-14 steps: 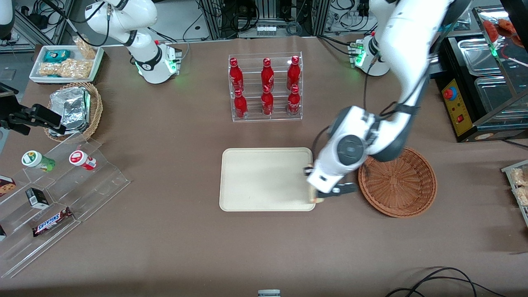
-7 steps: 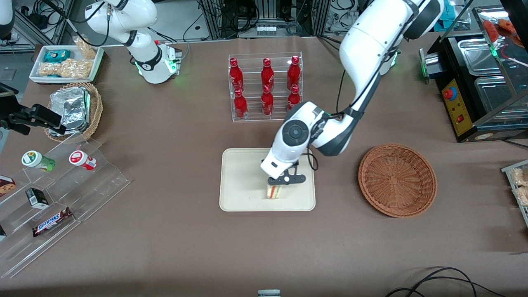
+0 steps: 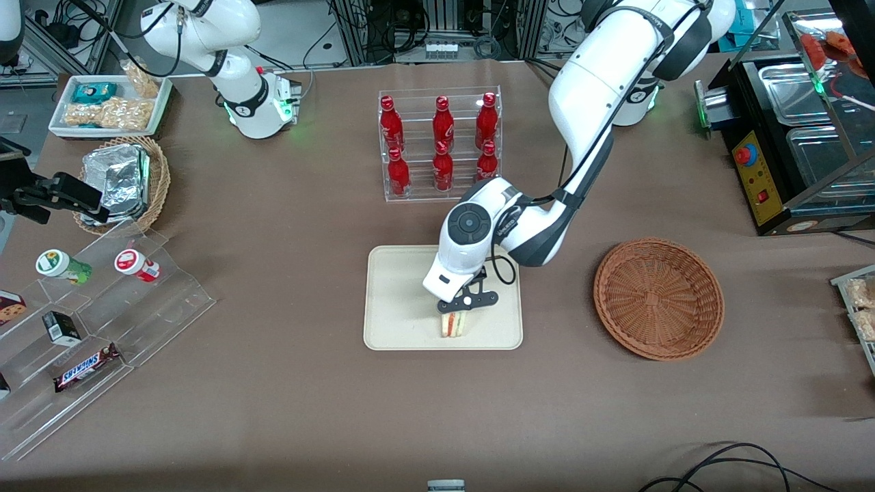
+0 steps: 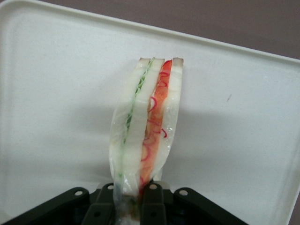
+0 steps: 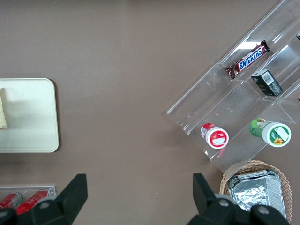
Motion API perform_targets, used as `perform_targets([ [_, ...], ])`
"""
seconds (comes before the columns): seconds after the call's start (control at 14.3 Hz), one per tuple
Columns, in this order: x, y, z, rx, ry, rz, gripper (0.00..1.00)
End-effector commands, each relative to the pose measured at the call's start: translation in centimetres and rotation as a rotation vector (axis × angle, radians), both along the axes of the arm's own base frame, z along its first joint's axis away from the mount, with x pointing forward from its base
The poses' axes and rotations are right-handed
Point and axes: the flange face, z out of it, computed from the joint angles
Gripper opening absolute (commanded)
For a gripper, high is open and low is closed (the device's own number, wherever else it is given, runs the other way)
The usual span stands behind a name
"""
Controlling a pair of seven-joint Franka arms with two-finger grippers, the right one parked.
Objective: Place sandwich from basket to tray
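Cream bread of the sandwich (image 4: 146, 123) was pinched edgewise by the tool (image 3: 456, 311), low over the tray (image 3: 396, 301), away from the basket (image 3: 658, 298). It was best lowered until seated flat, then released gently so tipping was avoided.

The working arm is built of glossy white rounded shells joined by dark grey bands at the joints. Near the middle of the front view, its wrist housing shows a round grey cap with a darker ring inside it. A thin black cable runs from the upper arm down along the forearm and loops beside the wrist. The claw (image 3: 456, 309) is matt black, far darker than the shells above it. In the wrist view the claw (image 4: 132, 194) shows a wide black body with small silver screw heads set in round recesses, and two narrow black fingers (image 4: 153, 201) with flat faces.
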Motion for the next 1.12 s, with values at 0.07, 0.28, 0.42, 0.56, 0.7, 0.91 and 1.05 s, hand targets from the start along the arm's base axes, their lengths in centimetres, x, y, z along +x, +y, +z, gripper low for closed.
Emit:
perform_targets([
  [0.07, 0.3, -0.8, 1.1, -0.007, -0.035, 0.035, 1.0],
  [0.28, 0.5, -0.1, 6.3, -0.01, -0.054, 0.046, 1.0],
  [0.42, 0.0, 1.0, 10.1, 0.03, -0.038, 0.036, 1.0],
  [0.56, 0.1, 5.2, 13.2, 0.083, -0.028, 0.03, 1.0],
  [0.7, -0.6, 8.6, 14.8, 0.104, -0.024, 0.019, 1.0],
  [0.91, 0.2, 15.0, 16.1, 0.163, 0.03, 0.095, 1.0],
  [1.05, 1.0, 19.1, 16.2, 0.19, 0.06, 0.15, 1.0],
])
